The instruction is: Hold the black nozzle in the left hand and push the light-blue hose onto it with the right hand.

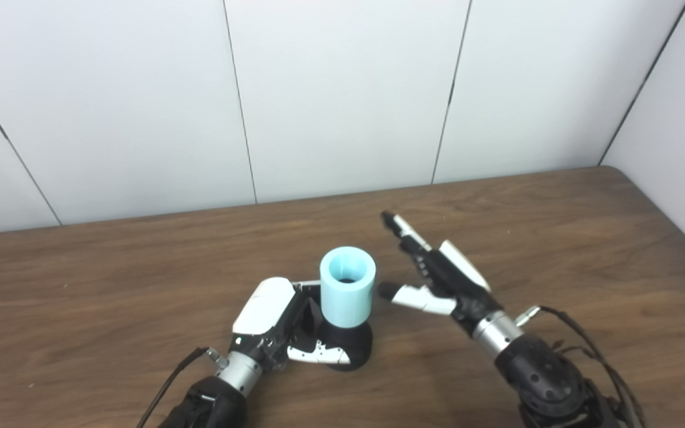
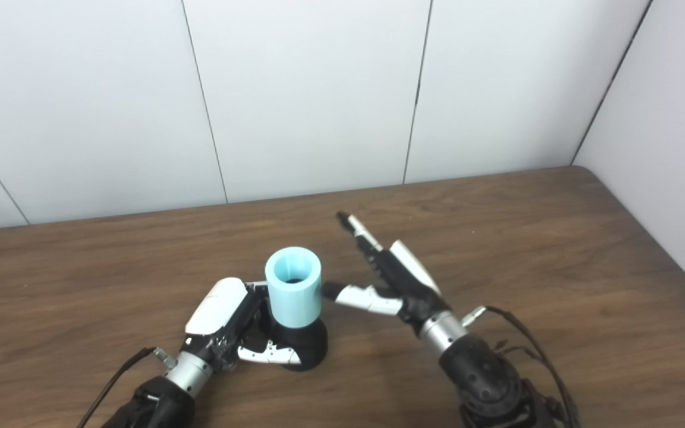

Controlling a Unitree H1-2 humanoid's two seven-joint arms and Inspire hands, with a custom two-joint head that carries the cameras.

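A black nozzle stands on the brown table near the front middle. A short light-blue hose sits upright on top of it, open end up. My left hand is wrapped around the nozzle's base, thumb across its front. My right hand is open just right of the hose, fingers stretched out and away, thumb tip close to the hose wall and apart from it. Both also show in the right eye view: the hose and the right hand.
White wall panels rise behind the table's back edge. A side wall stands at the right, past the table's rounded far-right corner. Cables trail from both wrists.
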